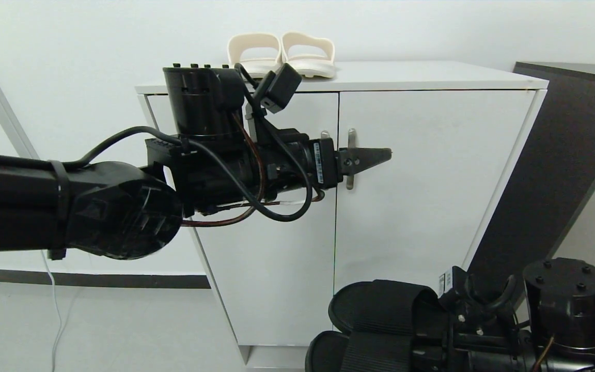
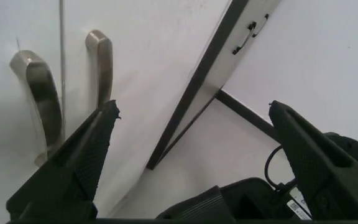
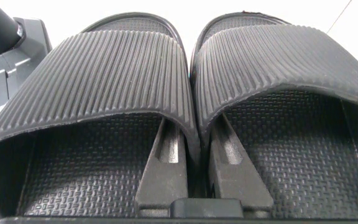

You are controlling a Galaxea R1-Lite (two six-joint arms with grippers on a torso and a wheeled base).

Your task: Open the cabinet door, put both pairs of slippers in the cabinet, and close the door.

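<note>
Item 1. Cabinet [image 1: 432, 181]: white, two doors, filling the middle of the head view. Left door [image 1: 277, 268] and right door [image 1: 421, 196] are both closed, and their edges meet along a thin vertical seam.

Item 2. Handles: two upright metal bars on either side of the seam, at about 12 o'clock from the centre of the doors. The right-door handle [image 1: 351, 139] is partly covered by my left arm. Only the top of the left-door handle [image 1: 325, 135] clears the wrist.

Item 3. Left end effector [image 1: 380, 154]: released, with its fingers spread wide in the left wrist view [image 2: 194, 111]. It points toward 3 o'clock and sits level with the handles, in front of the right door. Both handles lie outside the gap, beside one finger [image 2: 86, 155]. I cannot tell whether there is contact.

Item 4. Cream slippers [image 1: 281, 54]: one pair, side by side on the cabinet top [image 1: 432, 75], at 12 o'clock in the head view.

Item 5. Black slippers [image 1: 380, 310]: one ribbed-strap pair, at 5 o'clock in the head view, low in front of the right door.

Item 6. Right end effector [image 3: 194, 134]: grasping the black slippers. One finger lies inside each slipper, pinching their adjoining side walls together.

Item 7. Dark panel [image 1: 561, 170]: slanted, at 3 o'clock, just beside the cabinet.
</note>
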